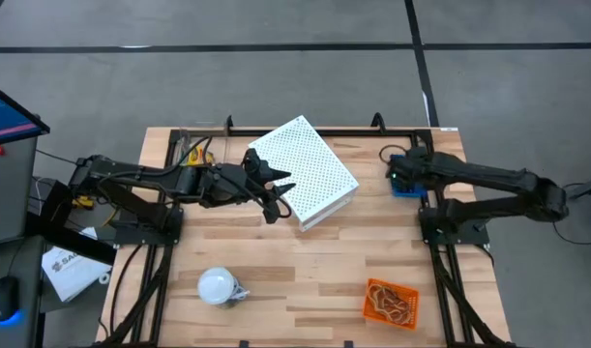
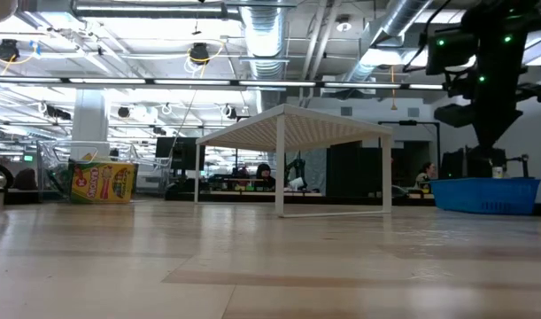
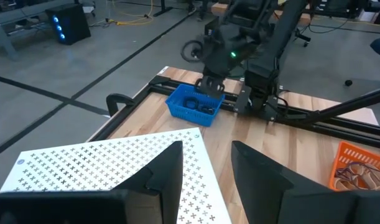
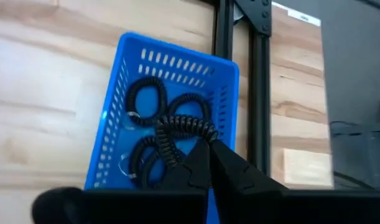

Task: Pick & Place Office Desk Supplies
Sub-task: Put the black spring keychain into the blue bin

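1. Right gripper [image 4: 209, 148]: seen in the right wrist view with its fingers drawn together on a black coiled ring [image 4: 183, 127], pinched at the tips; it hangs over the blue basket [image 4: 130, 68]; in the high view the same gripper [image 1: 399, 166] lies at the upper right of the frame, above the blue basket [image 1: 407, 188].
2. Black rings: several more coiled loops [image 4: 146, 96] lie inside the blue basket, which stands just beside the black frame rail [image 4: 222, 28] at the table's edge.
3. Left gripper [image 1: 279, 193]: placed at centre frame in the high view, at the lower left edge of the white perforated box [image 1: 305, 169]; in the left wrist view its fingers [image 3: 168, 171] stand apart, open to a moderate gap, over the box's top [image 3: 84, 168].
4. Crayon box [image 2: 102, 182]: yellow and green, upright at the left of the low view, well apart from the perforated box [image 2: 292, 124].
5. Orange basket [image 1: 390, 303]: lower right of the high view; tan rubber-band loops [image 1: 387, 300] lie tangled inside it.
6. White rounded object [image 1: 218, 286]: lower left of centre in the high view, resting on the wooden table [image 1: 305, 280].
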{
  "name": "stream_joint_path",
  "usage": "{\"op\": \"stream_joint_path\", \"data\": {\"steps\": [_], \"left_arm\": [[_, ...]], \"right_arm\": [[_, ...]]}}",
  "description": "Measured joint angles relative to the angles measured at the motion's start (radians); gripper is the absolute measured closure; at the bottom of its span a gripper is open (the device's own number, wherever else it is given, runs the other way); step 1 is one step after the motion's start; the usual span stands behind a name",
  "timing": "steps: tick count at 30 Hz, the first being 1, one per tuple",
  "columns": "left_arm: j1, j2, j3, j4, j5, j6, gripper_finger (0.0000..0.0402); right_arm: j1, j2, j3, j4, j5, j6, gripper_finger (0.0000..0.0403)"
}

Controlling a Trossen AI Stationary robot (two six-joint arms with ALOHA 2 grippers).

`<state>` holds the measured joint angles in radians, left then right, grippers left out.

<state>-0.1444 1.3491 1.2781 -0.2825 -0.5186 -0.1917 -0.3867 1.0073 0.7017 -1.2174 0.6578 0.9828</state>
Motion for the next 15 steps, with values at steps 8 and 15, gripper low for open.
{"op": "stream_joint_path", "data": {"steps": [8,15], "left_arm": [[0.002,0.000,0.000,-0.001,0.000,0.000,0.0274],[-0.001,0.000,0.000,-0.005,0.000,0.000,0.0274]], "right_arm": [[-0.162,-0.012,-0.001,0.158,-0.072,-0.170,0.0403],[-0.230,-0.013,-0.001,0.198,-0.129,-0.201,0.0389]]}}
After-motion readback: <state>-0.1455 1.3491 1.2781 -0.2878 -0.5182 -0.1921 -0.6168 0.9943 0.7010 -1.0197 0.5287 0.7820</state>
